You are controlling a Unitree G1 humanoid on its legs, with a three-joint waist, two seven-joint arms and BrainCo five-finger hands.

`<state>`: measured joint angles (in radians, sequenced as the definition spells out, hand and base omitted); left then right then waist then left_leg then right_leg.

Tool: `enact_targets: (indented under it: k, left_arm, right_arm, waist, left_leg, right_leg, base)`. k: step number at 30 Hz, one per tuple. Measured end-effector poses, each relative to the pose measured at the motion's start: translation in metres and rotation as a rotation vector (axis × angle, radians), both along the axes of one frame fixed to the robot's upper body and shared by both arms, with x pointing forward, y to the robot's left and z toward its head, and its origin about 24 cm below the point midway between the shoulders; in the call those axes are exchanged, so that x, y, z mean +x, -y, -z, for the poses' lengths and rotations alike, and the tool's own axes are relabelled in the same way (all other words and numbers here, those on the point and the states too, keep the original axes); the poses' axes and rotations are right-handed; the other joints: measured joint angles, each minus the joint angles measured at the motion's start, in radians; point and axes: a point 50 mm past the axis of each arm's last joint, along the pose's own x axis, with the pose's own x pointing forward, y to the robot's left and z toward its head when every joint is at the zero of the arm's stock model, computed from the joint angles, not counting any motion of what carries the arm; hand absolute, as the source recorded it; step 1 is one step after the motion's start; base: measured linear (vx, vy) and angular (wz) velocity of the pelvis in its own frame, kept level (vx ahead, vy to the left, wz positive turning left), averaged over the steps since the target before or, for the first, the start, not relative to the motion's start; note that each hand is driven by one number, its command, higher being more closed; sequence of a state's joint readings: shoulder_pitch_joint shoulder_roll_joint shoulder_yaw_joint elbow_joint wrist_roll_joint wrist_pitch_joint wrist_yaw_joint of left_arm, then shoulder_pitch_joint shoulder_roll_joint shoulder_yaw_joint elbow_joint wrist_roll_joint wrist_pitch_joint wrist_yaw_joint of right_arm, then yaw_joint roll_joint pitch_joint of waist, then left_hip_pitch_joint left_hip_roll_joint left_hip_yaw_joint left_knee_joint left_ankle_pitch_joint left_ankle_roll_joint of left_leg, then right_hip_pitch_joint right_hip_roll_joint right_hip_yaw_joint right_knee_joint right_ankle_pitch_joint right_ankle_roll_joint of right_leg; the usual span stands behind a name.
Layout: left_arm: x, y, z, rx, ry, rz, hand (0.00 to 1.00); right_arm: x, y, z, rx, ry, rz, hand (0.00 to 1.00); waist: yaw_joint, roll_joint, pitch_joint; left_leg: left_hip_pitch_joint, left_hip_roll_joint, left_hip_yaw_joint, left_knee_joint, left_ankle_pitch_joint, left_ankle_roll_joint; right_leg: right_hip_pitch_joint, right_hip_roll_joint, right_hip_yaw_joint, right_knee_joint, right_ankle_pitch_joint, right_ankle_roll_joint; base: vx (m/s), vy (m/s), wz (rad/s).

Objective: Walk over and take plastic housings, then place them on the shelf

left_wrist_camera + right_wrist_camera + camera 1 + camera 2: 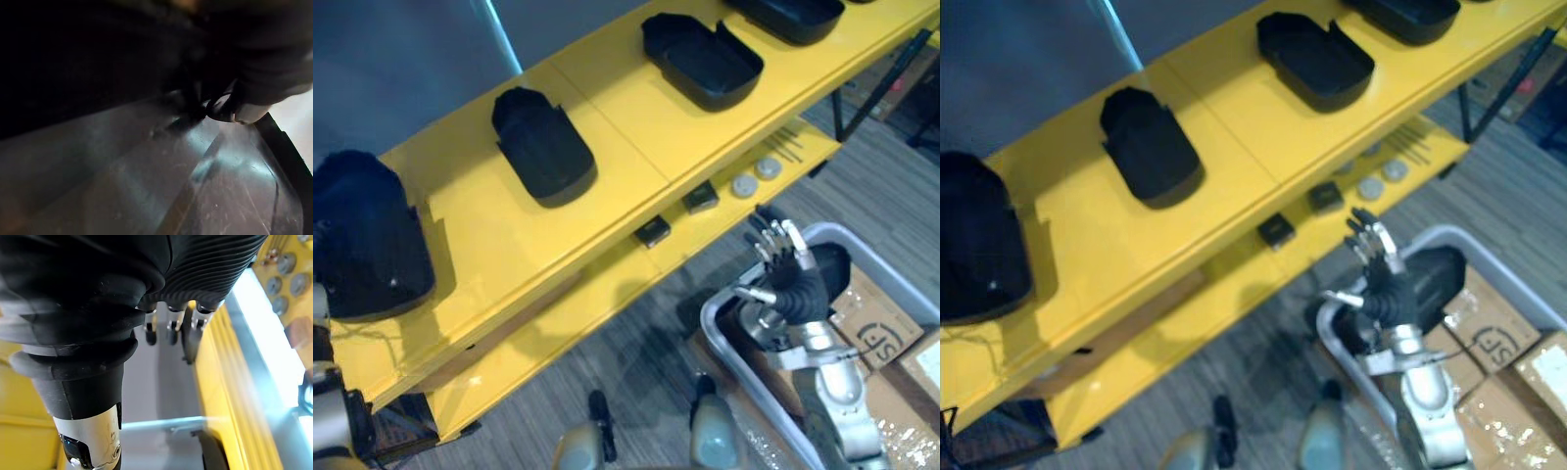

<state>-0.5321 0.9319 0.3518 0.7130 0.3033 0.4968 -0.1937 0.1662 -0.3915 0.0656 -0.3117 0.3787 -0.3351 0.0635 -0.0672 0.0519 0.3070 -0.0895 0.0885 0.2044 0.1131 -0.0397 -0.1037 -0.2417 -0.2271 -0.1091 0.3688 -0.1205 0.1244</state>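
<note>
housings in a row on upper shelf, small parts on lower shelf, bin before it at right

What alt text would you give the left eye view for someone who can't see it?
A yellow shelf carries black plastic housings on its top tier. At lower right, the robot's right hand, fingers straight, hangs over a grey bin holding cardboard boxes.

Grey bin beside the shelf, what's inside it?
One black plastic housing lies in the grey bin with cardboard boxes, partly covered by the right hand above; the bin's bottom is hidden.
</note>
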Motion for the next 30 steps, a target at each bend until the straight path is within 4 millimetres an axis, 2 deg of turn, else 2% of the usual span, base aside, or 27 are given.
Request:
enact_targets:
  k: [2,7,9,12,16,22,27,30]
  left_arm:
    - [-0.003,0.0,0.01,-0.023,0.01,-0.02,1.0]
    - [-0.003,0.013,0.054,-0.151,0.058,-0.1,1.0]
    - [-0.002,0.016,0.059,-0.183,0.095,-0.132,1.0]
    - [-0.001,0.015,0.055,-0.166,0.155,-0.174,1.0]
    - [0.002,0.014,0.046,-0.103,0.218,-0.204,1.0]
    - [0.018,0.02,0.01,-0.061,0.385,-0.191,1.0]
    - [0.025,0.023,-0.007,0.006,0.382,-0.14,1.0]
    - [0.025,0.023,-0.018,0.052,0.36,-0.091,1.0]
  right_arm:
    - [0.0,0.001,0.002,-0.003,-0.009,0.004,0.0]
    - [0.002,0.003,0.0,0.005,-0.004,0.026,0.0]
    - [0.004,0.003,-0.001,0.007,0.004,0.033,0.0]
    - [0.007,0.006,-0.005,0.011,0.021,0.051,0.0]
    - [0.012,0.011,-0.004,0.014,0.015,0.072,0.0]
    - [0.019,0.015,-0.017,0.03,0.069,0.07,0.0]
    - [0.019,0.015,-0.017,0.025,0.071,0.059,0.0]
    - [0.019,0.015,-0.017,0.025,0.069,0.059,0.0]
  waist:
    - [-0.001,0.0,0.0]
    - [-0.001,-0.003,0.002]
    - [0.0,-0.013,0.008]
    - [-0.001,-0.027,0.016]
    - [0.0,-0.033,0.027]
    - [0.0,-0.04,0.089]
    - [-0.001,-0.041,0.09]
    - [-0.001,-0.051,0.096]
  left_leg:
    - [-0.001,0.001,0.0,0.0,0.0,0.0]
    - [-0.015,0.003,-0.004,0.002,0.001,-0.002]
    - [-0.019,0.003,-0.004,0.002,0.002,-0.004]
    - [-0.022,0.002,-0.003,0.002,0.003,-0.004]
    - [-0.037,0.002,-0.002,0.006,0.003,-0.004]
    - [-0.069,0.004,-0.005,0.033,0.001,-0.003]
    - [-0.08,0.005,-0.004,0.036,0.001,-0.003]
    - [-0.072,0.006,0.003,0.036,0.0,-0.003]
  right_leg:
    - [-0.001,0.001,0.0,-0.001,0.0,0.0]
    - [-0.008,0.005,-0.003,-0.008,0.005,-0.002]
    - [-0.015,0.006,-0.002,-0.008,0.008,-0.003]
    - [-0.02,0.006,0.002,-0.007,0.009,-0.004]
    - [-0.036,0.007,0.007,-0.004,0.012,-0.004]
    - [-0.06,0.007,0.01,0.009,0.013,-0.005]
    - [-0.071,0.008,0.013,0.011,0.015,-0.005]
    - [-0.071,0.011,0.023,0.012,0.015,-0.005]
  base:
    - [0.0,0.0,0.0]
    - [0.0,-0.001,0.01]
    - [0.0,0.0,0.0]
    - [0.0,0.0,0.0]
    - [0.0,-0.001,-0.01]
    - [-0.02,-0.003,0.01]
    - [0.0,0.0,0.0]
    - [0.01,-0.008,-0.08]
